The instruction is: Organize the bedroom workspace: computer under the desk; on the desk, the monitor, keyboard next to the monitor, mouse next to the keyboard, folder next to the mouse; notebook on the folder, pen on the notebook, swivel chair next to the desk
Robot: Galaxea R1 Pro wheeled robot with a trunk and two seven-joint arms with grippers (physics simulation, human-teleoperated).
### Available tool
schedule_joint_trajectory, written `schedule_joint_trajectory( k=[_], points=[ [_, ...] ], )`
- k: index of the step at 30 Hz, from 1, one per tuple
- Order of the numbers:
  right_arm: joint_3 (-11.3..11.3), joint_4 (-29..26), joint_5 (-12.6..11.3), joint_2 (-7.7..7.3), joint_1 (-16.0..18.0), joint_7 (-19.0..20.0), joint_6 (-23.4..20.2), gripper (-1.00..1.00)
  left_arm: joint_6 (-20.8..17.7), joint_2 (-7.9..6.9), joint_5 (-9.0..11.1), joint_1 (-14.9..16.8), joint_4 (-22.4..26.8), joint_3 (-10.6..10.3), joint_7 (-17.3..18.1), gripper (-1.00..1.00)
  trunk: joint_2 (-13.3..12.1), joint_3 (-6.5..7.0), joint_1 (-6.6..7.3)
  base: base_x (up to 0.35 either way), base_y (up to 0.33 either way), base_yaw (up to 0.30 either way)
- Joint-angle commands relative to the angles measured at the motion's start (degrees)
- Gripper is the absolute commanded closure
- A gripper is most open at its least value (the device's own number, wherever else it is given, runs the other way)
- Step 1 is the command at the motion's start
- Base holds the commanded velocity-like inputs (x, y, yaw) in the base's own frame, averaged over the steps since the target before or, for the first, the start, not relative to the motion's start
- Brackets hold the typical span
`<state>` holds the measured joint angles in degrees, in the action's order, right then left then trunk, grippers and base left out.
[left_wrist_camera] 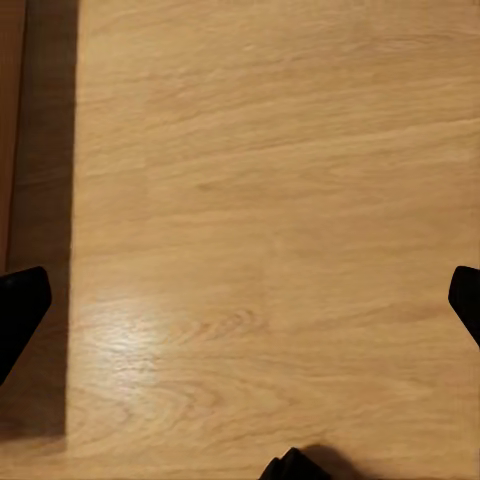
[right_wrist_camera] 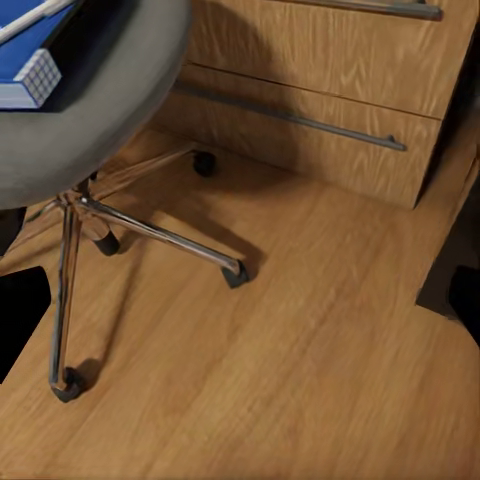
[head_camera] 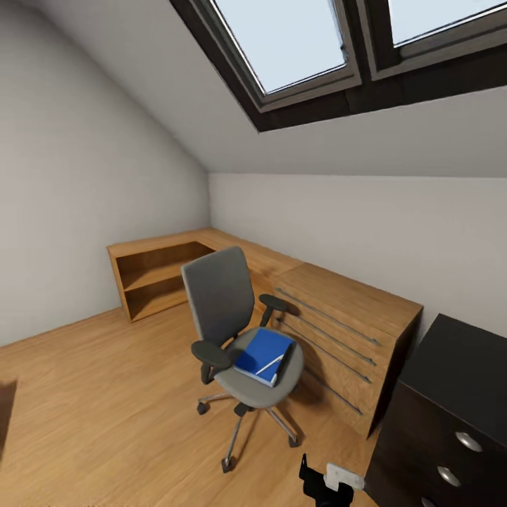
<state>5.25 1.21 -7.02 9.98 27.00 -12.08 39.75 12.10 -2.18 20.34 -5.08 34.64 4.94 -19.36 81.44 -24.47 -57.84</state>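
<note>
Head view gives you the bedroom with its light wood floor running under the skylight; a low oak cabinet lines the far wall, and the black counter with its silver knobs sits at your right edge; the swivel chair stands in front of the oak cabinet, just left of the counter and apart from it; on its seat lies the folder, with the pen resting across it; whether the notebook lies there too, you cannot tell. By my read you're on the approach to fetch that folder; nothing is in hand yet. Your right gripper pokes up at the bottom edge, aimed low at the chair's chrome legs; its fingers look spread wide; the left fingers likewise stand wide apart over bare floor. Next you'll likely need to roll closer, lift the right arm to seat height and come in at the folder's edge.
</note>
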Motion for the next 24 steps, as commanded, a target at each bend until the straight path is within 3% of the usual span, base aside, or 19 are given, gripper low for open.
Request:
schedule_joint_trajectory(
  k=[1, 24],
  points=[
    [0.4, 0.1, 0.0, 0.02, 0.1, 0.1, 0.3, -1.0, 0.2, -0.02, 0.6, 0.0, 0.1, -0.2, -0.1, -1.0, 0.0, -0.13, -0.01, 0.066, 0.075, 0.12],
    [0.4, 0.1, -0.1, -0.04, 0.1, 0.1, 0.3, -1.0, 0.2, -0.02, 0.7, 0.0, 0.1, -0.1, -0.1, -1.0, 0.0, -2.05, -0.01, 0.008, 0.009, 0.038]
  ],
)
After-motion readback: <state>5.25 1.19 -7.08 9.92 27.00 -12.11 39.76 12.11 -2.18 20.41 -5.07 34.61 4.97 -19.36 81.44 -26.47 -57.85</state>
